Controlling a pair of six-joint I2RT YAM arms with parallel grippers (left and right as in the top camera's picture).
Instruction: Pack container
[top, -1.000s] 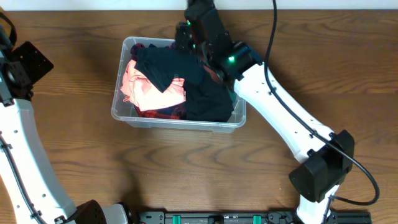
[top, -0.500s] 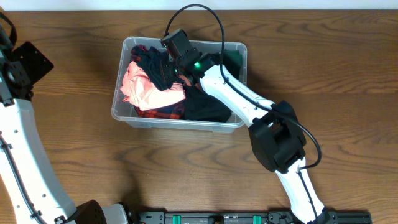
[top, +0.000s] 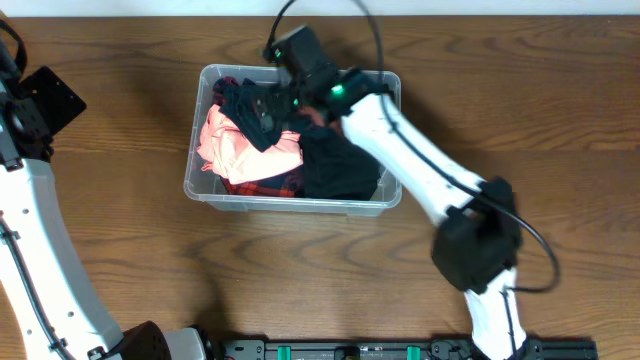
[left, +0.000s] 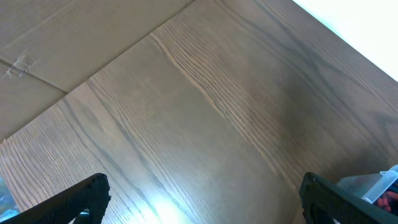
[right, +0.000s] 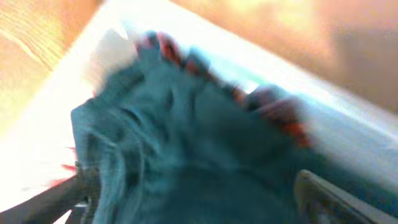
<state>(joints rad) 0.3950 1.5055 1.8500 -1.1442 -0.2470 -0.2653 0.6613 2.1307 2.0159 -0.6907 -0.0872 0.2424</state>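
The table (top: 520, 90) carries the container (top: 290, 204), set toward its far edge and heaped with clothes (top: 250, 150). The container looks stiff, light and smooth-walled, so I judge its thick rim the best hold; the clothes are soft and will squash down. The right gripper (right: 196, 199), jaws wide apart, hangs over a dark garment (right: 205, 143); blur hides any contact. The left gripper (left: 205, 202) is spread wide and empty above bare table.

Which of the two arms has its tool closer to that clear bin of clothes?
Right. The right tool is over the clothes inside the container; the left tool hangs above the table, well off to the container's left.
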